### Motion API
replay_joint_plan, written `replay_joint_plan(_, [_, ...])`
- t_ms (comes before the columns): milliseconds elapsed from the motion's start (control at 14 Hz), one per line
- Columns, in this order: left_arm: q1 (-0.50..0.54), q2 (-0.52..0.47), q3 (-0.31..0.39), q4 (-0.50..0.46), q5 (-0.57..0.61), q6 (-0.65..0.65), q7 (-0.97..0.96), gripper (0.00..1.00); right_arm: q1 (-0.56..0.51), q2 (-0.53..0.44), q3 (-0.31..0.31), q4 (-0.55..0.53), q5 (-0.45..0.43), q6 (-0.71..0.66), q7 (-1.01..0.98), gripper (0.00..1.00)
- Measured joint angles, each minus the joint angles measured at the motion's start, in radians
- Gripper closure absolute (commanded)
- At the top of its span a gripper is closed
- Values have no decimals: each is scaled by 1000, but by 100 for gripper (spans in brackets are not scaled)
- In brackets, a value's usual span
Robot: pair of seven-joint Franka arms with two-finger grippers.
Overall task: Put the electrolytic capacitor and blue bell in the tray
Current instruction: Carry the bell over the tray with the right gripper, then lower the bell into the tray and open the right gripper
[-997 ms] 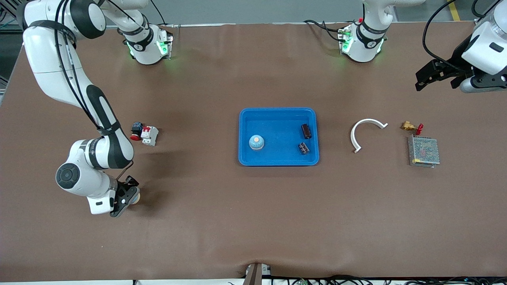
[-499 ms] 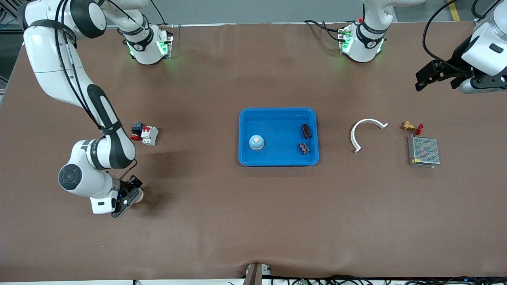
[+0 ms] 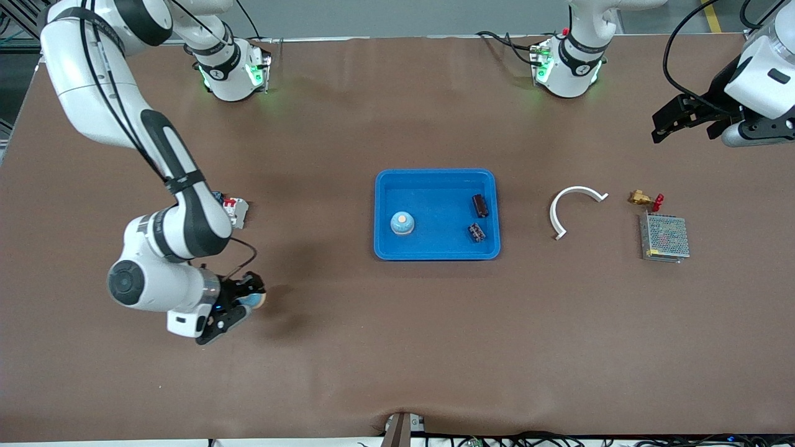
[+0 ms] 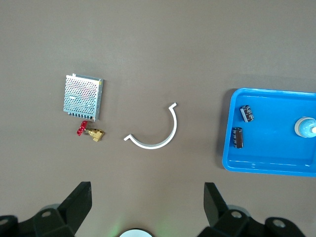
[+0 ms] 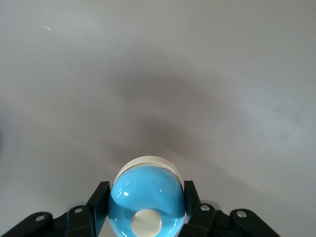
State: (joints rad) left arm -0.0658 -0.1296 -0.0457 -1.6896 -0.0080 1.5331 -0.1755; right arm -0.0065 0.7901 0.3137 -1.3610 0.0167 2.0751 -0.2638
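The right gripper (image 3: 247, 303) clamps a blue bell (image 5: 144, 199) above bare table at eight o'clock from the tray (image 3: 436, 250) — which holds another bell (image 3: 402, 223) and two capacitors (image 3: 479, 205) — while the left gripper (image 3: 667, 121) waits, fingers spread.

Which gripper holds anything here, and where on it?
The right gripper clamps a blue bell by its dome's sides; the left gripper is open and empty.

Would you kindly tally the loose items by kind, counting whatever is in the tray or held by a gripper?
Blue bells: 2
Capacitors: 2
White curved clip: 1
Brass valve: 1
Metal mesh box: 1
Circuit breaker: 1
Blue-and-black item: 1
Total: 9
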Motion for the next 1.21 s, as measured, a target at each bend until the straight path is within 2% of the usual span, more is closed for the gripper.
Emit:
replay_joint_plan(427, [0, 0, 0, -1, 0, 0, 0, 0, 211, -1, 25, 13, 0, 13, 518, 73])
replay_joint_plan(784, [1, 0, 0, -3, 0, 0, 0, 0, 378, -16, 24, 63, -6, 38, 831, 73])
replay_joint_plan(1211, [1, 0, 1, -6, 0, 0, 0, 0, 524, -21, 21, 53, -155, 140, 1123, 73])
